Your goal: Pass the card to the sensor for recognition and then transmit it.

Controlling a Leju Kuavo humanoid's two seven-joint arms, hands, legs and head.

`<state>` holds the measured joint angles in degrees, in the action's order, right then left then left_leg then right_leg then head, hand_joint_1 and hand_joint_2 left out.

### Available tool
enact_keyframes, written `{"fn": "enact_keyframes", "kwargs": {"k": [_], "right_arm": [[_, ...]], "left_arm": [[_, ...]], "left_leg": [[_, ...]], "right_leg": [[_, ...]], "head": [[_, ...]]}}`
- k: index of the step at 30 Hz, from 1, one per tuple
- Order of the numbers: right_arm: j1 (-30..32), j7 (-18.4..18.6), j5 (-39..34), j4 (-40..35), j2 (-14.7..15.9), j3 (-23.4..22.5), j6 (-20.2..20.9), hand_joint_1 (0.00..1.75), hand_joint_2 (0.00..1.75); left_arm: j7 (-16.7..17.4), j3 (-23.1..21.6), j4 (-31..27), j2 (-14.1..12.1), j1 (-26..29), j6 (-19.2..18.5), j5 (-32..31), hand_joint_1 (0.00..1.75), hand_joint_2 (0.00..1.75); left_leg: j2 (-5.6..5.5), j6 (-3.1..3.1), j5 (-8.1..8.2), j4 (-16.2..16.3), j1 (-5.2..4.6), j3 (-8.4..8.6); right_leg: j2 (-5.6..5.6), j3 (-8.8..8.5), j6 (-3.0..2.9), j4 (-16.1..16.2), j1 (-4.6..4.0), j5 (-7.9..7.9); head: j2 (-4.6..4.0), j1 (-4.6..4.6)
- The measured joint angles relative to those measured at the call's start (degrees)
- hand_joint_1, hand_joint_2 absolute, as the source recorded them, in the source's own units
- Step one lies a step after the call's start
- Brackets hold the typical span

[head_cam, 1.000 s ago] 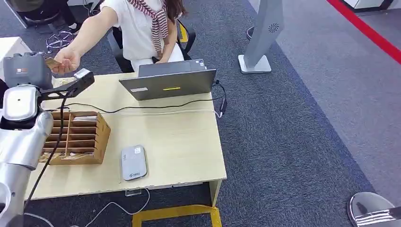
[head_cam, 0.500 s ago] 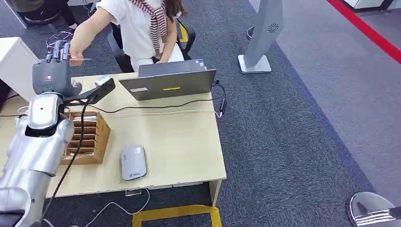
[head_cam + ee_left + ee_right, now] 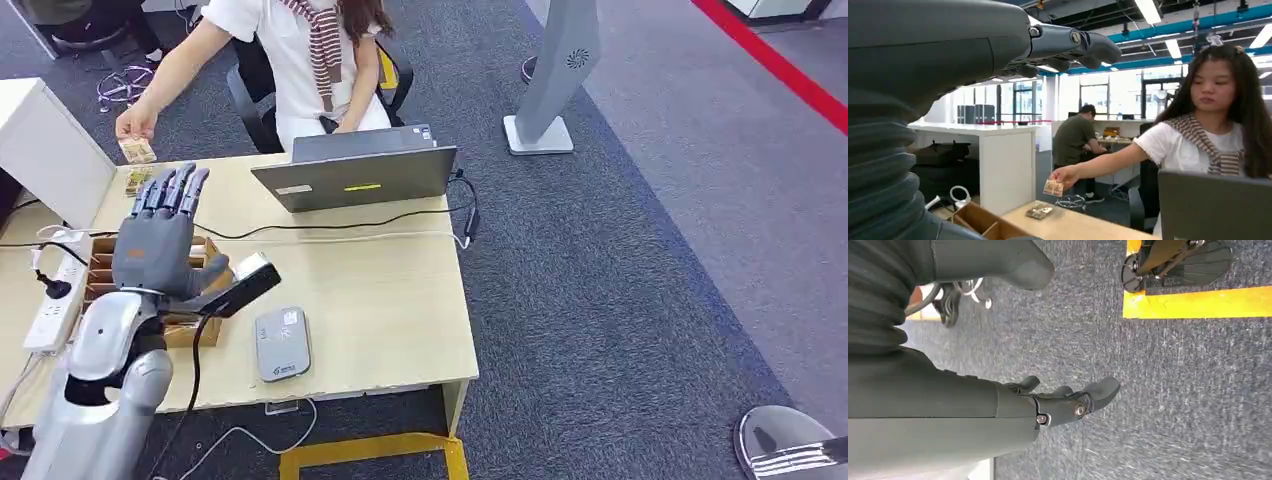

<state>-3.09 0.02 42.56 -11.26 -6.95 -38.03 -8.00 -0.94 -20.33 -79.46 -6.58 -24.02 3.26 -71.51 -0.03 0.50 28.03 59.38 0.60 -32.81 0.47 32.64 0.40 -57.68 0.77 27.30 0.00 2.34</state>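
Observation:
A seated person's hand (image 3: 133, 124) holds the small tan card (image 3: 137, 150) just past the desk's far left corner; the left wrist view shows that card (image 3: 1053, 187) above a few more cards (image 3: 1039, 211) lying on the desk. My left hand (image 3: 160, 238) hovers over the wooden sorting box (image 3: 205, 290), fingers straight and spread, holding nothing. The grey card sensor (image 3: 282, 343) lies flat near the desk's front edge, right of my left hand. My right hand (image 3: 1063, 402) hangs beside me over the carpet, fingers loosely apart and empty.
A grey laptop (image 3: 355, 175) stands at the desk's far edge with a black cable running across the top. A white power strip (image 3: 55, 298) lies at the left, a white partition (image 3: 45, 150) beyond it. A grey kiosk stand (image 3: 555, 80) is on the carpet.
My left arm has drawn back from the person to above the sorting box, its hand now empty. The person has the card and has lowered it toward the desk's far corner.

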Motion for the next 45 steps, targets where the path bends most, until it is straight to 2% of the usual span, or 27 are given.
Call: {"fn": "enact_keyframes", "kwargs": {"k": [5,11,14,23,37,45], "right_arm": [[0.2,0.0,-0.1,0.0,0.0,-1.3,0.1,0.0,1.75],[0.2,0.0,0.7,0.0,0.0,-2.3,0.3,0.0,1.75],[0.2,0.0,1.2,0.0,0.0,-2.5,0.4,0.0,1.75],[0.2,0.0,2.1,0.0,0.0,-2.6,0.6,0.0,1.75],[0.2,0.0,2.5,0.0,0.0,-2.7,0.6,0.0,1.75],[0.1,-0.1,3.9,0.0,0.0,-2.7,0.9,0.0,1.75]], "left_arm": [[0.3,-0.1,-4.6,-3.6,7.1,0.2,1.4,0.0,1.75],[3.7,1.1,-4.1,-5.7,10.9,4.1,-4.7,0.0,1.75],[4.6,2.6,-2.3,-6.2,11.6,4.3,-5.8,0.0,1.75],[4.1,7.2,4.1,-6.4,13.4,7.0,-7.1,0.0,1.75],[3.9,8.3,6.4,-5.9,13.9,7.3,-7.9,0.0,1.75],[5.0,11.1,8.9,-5.9,12.8,10.0,-10.4,0.0,1.75]], "left_leg": [[-0.01,-0.01,-0.01,0.0,0.02,0.01],[-0.03,-0.02,-0.02,0.0,0.02,0.0],[-0.03,-0.01,-0.02,0.0,0.01,0.0],[-0.04,-0.01,-0.02,0.0,0.02,0.0],[-0.04,-0.02,-0.02,0.0,0.02,0.0],[-0.04,-0.02,-0.02,0.0,0.02,0.01]], "right_leg": [[0.0,0.01,-0.01,0.0,-0.02,0.0],[-0.02,-0.01,-0.01,0.0,-0.01,0.0],[-0.02,-0.02,-0.01,0.0,-0.01,0.0],[-0.03,-0.01,-0.01,0.0,-0.01,0.0],[-0.04,-0.01,-0.01,0.0,-0.01,0.0],[-0.03,-0.01,-0.01,0.0,-0.01,0.0]], "head": [[0.0,0.02],[0.0,0.02],[0.0,0.02],[0.0,0.02],[0.0,0.02],[0.0,0.0]]}}
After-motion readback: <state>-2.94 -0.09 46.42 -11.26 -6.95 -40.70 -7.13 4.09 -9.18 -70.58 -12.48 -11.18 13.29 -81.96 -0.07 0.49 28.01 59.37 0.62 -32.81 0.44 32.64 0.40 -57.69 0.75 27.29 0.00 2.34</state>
